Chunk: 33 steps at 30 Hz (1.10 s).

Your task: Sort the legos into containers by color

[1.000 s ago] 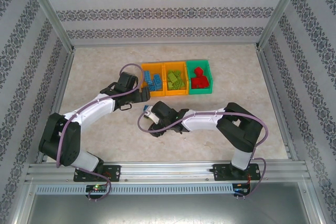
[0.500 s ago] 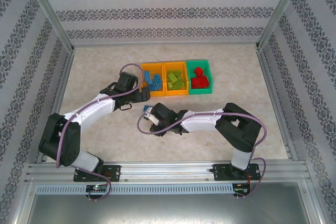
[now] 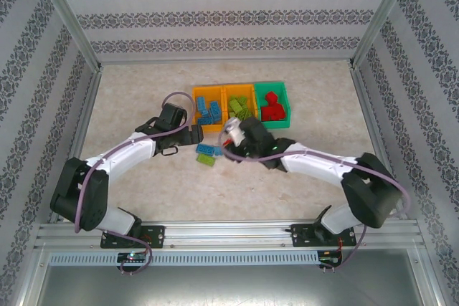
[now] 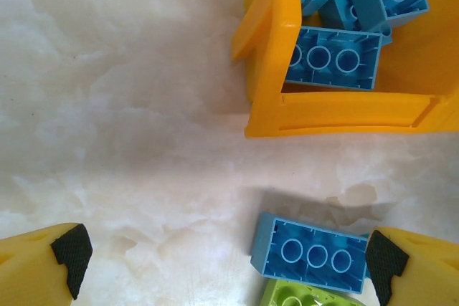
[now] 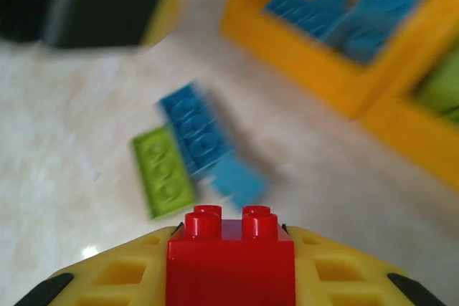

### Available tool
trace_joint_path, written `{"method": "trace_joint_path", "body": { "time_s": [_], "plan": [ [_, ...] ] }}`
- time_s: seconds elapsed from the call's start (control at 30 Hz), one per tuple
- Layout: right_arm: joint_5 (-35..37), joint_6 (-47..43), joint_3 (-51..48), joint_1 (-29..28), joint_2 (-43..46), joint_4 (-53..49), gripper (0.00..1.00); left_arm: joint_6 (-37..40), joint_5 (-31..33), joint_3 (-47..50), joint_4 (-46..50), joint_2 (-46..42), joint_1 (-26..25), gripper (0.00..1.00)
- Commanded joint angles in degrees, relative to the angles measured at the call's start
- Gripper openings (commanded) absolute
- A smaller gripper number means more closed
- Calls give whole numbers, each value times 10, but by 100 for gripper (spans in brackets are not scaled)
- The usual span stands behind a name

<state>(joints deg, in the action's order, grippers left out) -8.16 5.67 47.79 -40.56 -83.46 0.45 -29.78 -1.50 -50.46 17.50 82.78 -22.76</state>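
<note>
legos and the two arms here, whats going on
Legos are being sorted by colour into three joined bins. The right gripper holds a red brick near the bins. The left gripper hangs open over a loose blue brick and a lime green brick on the table, beside the orange bin of blue ones.

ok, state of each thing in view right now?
left gripper: open, empty.
right gripper: shut on red brick.
red brick: held, off the table.
loose blue brick: on table.
loose green brick: on table beside it.
left orange bin: holds blue bricks.
middle orange bin: holds green bricks.
green bin: holds red bricks.
</note>
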Motion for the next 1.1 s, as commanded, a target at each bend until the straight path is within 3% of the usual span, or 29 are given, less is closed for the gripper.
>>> {"method": "trace_joint_path", "body": {
  "time_s": [0.0, 0.17, 0.33, 0.57, 0.83, 1.07],
  "plan": [
    [-41, 40, 8, 80, 20, 9, 30, 21, 2, 8, 7, -19, 1, 100],
    [-46, 100, 81, 204, -32, -31, 29, 28, 4, 29, 8, -33, -27, 100],
    [-66, 143, 186, 263, -141, -88, 28, 43, 6, 42, 5, -32, -59, 100],
    [-46, 173, 276, 280, -237, -130, 33, 79, 8, 57, -3, -16, -106, 100],
    [-22, 186, 286, 282, -253, -141, 45, 90, 7, 40, -8, 14, -139, 100],
    [-25, 191, 259, 282, -213, -130, 66, 65, 14, -29, 22, 70, -172, 96]
  ]
}}
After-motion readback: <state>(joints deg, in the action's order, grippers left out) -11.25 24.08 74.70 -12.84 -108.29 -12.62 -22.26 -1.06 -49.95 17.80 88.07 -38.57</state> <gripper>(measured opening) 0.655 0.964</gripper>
